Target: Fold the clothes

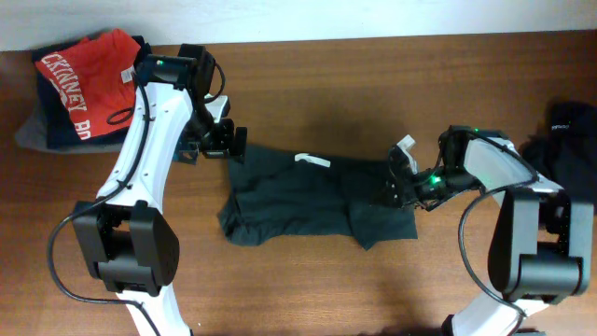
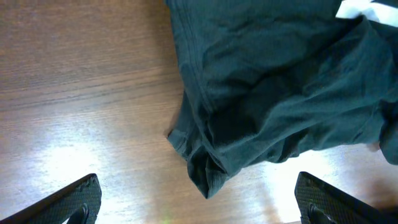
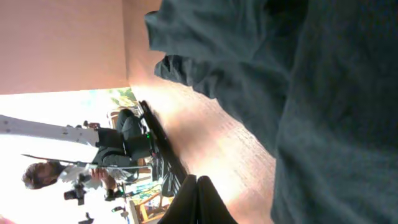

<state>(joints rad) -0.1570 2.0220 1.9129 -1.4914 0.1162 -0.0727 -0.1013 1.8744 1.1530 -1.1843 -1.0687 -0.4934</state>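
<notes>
Lying crumpled mid-desk [image 1: 373,84], the shirt [image 1: 298,196] is sitting between both arms, with its white tag [image 1: 312,161] facing up near the back edge. Over its back-left corner the left pincer [image 1: 222,140] is hovering, fingers spread wide and gripping nothing, probably lining up on that hem to pull it flat. At the shirt's right edge the right pincer [image 1: 396,187] is sitting fully closed. No cloth is showing between its tips in the wrist view, so I cannot tell if it is pinching fabric. A dark garment [image 1: 564,140] is waiting far right and a red shirt [image 1: 84,79] is sitting back-left. Folding is looking barely begun.
</notes>
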